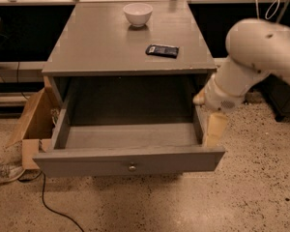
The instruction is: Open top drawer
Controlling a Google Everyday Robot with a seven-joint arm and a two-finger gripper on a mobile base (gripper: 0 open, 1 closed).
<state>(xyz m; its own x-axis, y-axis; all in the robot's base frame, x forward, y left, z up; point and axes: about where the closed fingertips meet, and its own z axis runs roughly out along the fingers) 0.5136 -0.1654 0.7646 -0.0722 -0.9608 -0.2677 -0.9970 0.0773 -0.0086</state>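
The top drawer is a wide grey drawer with a flat front and a small round metal knob. It stands pulled far out of the grey cabinet, and its inside is bare. My gripper hangs at the drawer's right side wall, just above its rim and behind the front panel. Its two beige fingers stand apart and hold nothing. The white arm comes in from the right. No other drawers show.
A white bowl and a flat black object lie on the cabinet top. An open cardboard box stands on the floor left of the drawer. A black cable runs over the speckled floor in front.
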